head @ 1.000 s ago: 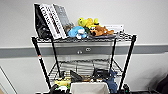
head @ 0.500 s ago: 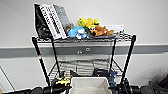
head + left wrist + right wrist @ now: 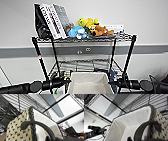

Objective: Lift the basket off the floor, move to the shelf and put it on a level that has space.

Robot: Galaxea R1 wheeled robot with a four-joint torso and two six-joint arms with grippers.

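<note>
Already off the floor, the basket [image 3: 90, 82] hangs between both arms in front of the shelf [image 3: 82, 40], level with its second tier [image 3: 82, 65]; setting it there remains, and both grippers are closed on its handles

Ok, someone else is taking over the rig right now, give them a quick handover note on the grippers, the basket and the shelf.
Grippers: the left gripper and right gripper sit at either side of the basket; both closed on its handles.
Basket: off the floor, carried between the arms in front of the shelf.
Top tier holds books and plush toys; the second level looks free.
Done: lift, approach.
Left: set the basket on that level.
</note>
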